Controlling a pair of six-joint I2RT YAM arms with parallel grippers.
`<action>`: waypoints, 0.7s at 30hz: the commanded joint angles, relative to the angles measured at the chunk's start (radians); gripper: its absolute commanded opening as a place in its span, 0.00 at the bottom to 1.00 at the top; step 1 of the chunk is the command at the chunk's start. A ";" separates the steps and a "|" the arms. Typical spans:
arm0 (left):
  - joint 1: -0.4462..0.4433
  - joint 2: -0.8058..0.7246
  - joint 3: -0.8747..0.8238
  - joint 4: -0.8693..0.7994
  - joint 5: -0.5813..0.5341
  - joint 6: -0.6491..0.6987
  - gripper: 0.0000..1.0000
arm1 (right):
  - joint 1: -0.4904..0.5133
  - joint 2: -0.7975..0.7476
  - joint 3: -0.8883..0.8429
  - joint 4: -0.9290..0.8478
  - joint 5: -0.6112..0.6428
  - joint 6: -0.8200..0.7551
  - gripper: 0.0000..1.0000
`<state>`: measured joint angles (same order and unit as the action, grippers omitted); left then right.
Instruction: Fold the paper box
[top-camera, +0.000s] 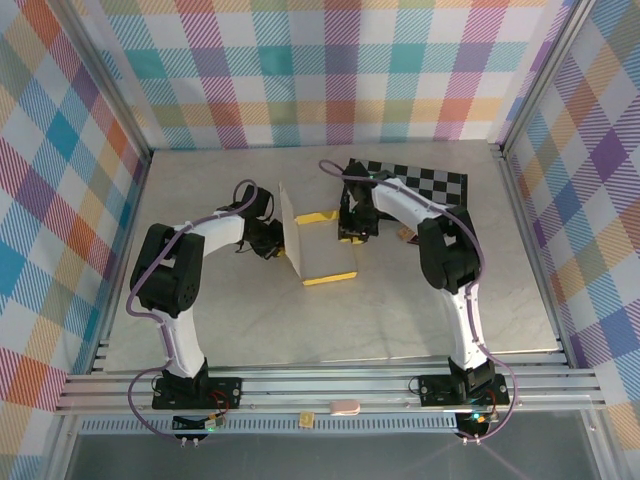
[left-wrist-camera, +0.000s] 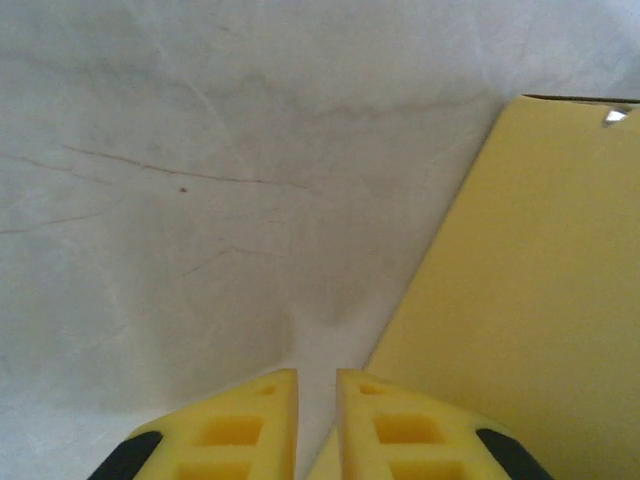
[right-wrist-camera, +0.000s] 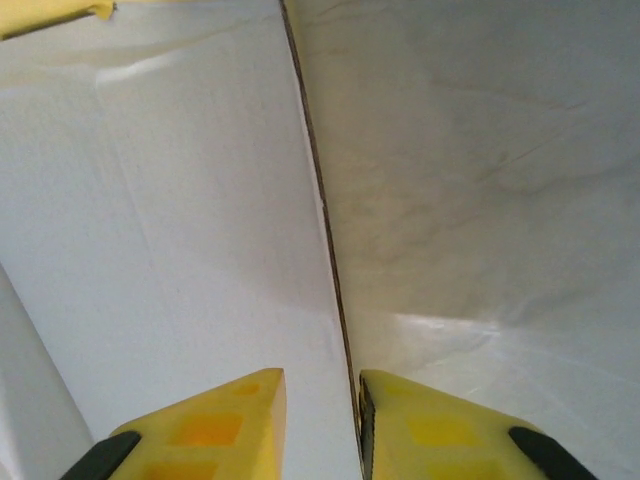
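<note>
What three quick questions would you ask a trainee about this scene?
1. True or false: the paper box lies completely flat on the table.
2. The checkered board lies: A) on top of the box; B) at the table's back right; C) beside the arm bases.
3. What colour are the fingers in the left wrist view?
Key: 1 false, one panel stands up; 2 B; 3 yellow.
</note>
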<state>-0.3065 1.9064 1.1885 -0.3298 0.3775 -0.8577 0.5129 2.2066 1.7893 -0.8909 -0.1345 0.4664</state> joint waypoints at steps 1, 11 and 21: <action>-0.003 0.014 0.005 0.038 0.040 -0.021 0.16 | 0.031 0.016 0.022 -0.001 -0.034 0.057 0.24; 0.003 0.005 0.001 0.074 0.059 -0.027 0.14 | 0.071 0.038 0.049 -0.006 -0.053 0.206 0.21; 0.035 0.045 0.085 0.088 0.148 -0.018 0.21 | 0.136 -0.136 -0.241 0.081 -0.020 0.724 0.22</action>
<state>-0.2810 1.9186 1.2236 -0.2642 0.4488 -0.8753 0.6048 2.1490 1.6100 -0.8474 -0.1356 0.9413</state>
